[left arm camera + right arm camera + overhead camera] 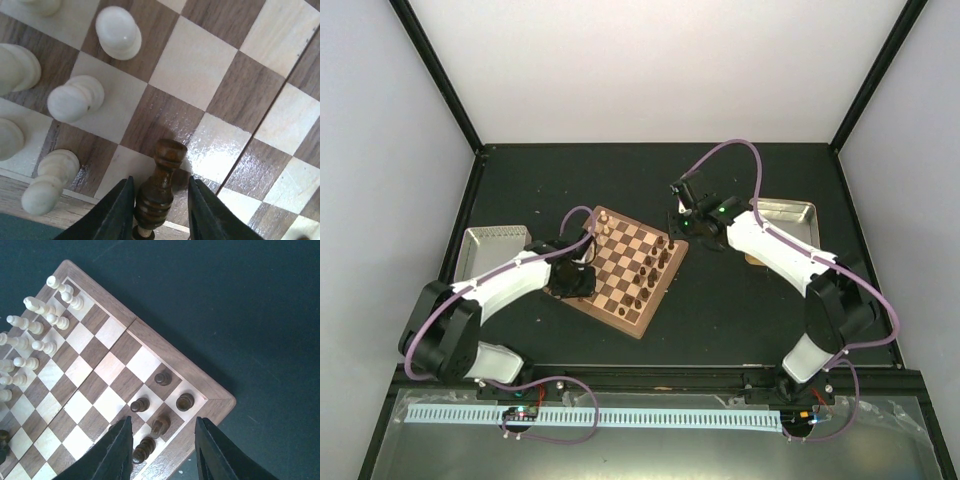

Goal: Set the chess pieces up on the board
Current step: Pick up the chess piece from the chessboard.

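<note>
1. Black tabletop [740, 310] inside white walls carries the board [620, 272], set cornerwise between the two arms.
2. Pale pieces [75, 97] stand in rows along its left side. Dark pieces [162, 378] stand in rows along the right side, so the dark side looks mostly complete.
3. One dark piece [156, 192] sits at the pale side's edge between the fingers of the left gripper [161, 200]. They bracket it closely, but whether they pinch it cannot be told.
4. The right gripper [162, 430] hovers above the dark corner, its fingers [122, 450] spread around nothing.
5. The step in hand appears to be picking up that stray dark piece. Next comes a firm pinch, a straight lift clear of the pale neighbours, then a carry to a free dark-side square.
6. Outward lie a left tray [492, 240] and a right tray [790, 212] — both metal.
</note>
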Controlling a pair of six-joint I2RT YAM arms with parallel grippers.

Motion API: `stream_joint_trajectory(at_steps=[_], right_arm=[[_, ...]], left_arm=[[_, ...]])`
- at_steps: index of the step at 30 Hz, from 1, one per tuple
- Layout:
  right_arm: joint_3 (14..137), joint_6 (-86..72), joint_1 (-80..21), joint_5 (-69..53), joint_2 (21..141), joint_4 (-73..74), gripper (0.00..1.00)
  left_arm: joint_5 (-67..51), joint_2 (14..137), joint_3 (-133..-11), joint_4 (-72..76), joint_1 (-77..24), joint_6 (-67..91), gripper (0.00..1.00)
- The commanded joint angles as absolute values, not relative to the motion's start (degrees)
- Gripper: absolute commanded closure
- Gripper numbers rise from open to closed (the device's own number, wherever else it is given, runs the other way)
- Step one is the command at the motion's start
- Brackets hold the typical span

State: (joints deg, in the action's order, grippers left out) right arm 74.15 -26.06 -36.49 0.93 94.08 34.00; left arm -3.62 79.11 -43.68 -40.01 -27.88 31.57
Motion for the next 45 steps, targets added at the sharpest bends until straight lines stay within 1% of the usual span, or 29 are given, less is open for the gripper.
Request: stream_joint_trajectory(at_steps=[1,7,10,14,17,20,22,24,28,34,38,43,45], right_arm=[[73.6,-26.9,-36.3,0.6,91.9,32.4,0.64],[73.6,-27.0,-36.3,-0.8,91.1,32.4,0.64],[73.4,-25.5,-36.2,-7.2,90.3,31.1,0.64],[72.5,-22.4,-36.3,-22.3,88.6,26.7,0.61],[72.4,-21.3,-36.3,-33.9,88.0,24.3,0.5],[72.3,-21.7,-36.3,-43.2,87.5,21.8,0.42],[71.9,-22.5,-36.3,-48.3,87.0,19.8,0.38],[71.7,-23.2,-36.3,-51.7,86.8,18.7,0.37],[71.6,-23.5,-36.4,-54.1,87.3,19.4,0.4],[72.9,-23.8,-36.6,-53.3,89.7,22.4,0.48],[74.1,-24.6,-37.1,-52.9,91.6,23.0,0.56],[74.5,-25.5,-37.7,-52.9,92.7,22.9,0.6],[74.4,-26.4,-37.8,-53.2,92.9,22.2,0.64]], left_arm=[[-1.1,80.8,-45.9,-40.4,-28.1,30.3,0.72],[-2.2,79.2,-45.6,-40.2,-28.6,29.1,0.89],[-5.7,74.6,-45.6,-37.5,-29.4,26.6,0.9],[-14.6,65.4,-45.5,-31.1,-30.0,22.6,0.9],[-20.7,60.3,-44.8,-25.7,-30.3,20.3,0.9],[-24.3,57.0,-44.1,-20.8,-30.5,19.3,0.89],[-25.6,56.0,-44.1,-19.1,-30.5,19.2,0.89],[-26.6,55.7,-44.2,-18.4,-30.4,18.9,0.89],[-26.9,55.4,-44.3,-17.5,-30.5,18.6,0.89],[-28.3,55.5,-44.9,-17.3,-30.4,18.5,0.89],[-29.0,55.3,-45.2,-17.7,-30.5,18.2,0.89],[-29.9,55.1,-44.9,-17.4,-30.5,18.2,0.89],[-30.5,55.1,-44.8,-17.2,-30.5,18.2,0.89]])
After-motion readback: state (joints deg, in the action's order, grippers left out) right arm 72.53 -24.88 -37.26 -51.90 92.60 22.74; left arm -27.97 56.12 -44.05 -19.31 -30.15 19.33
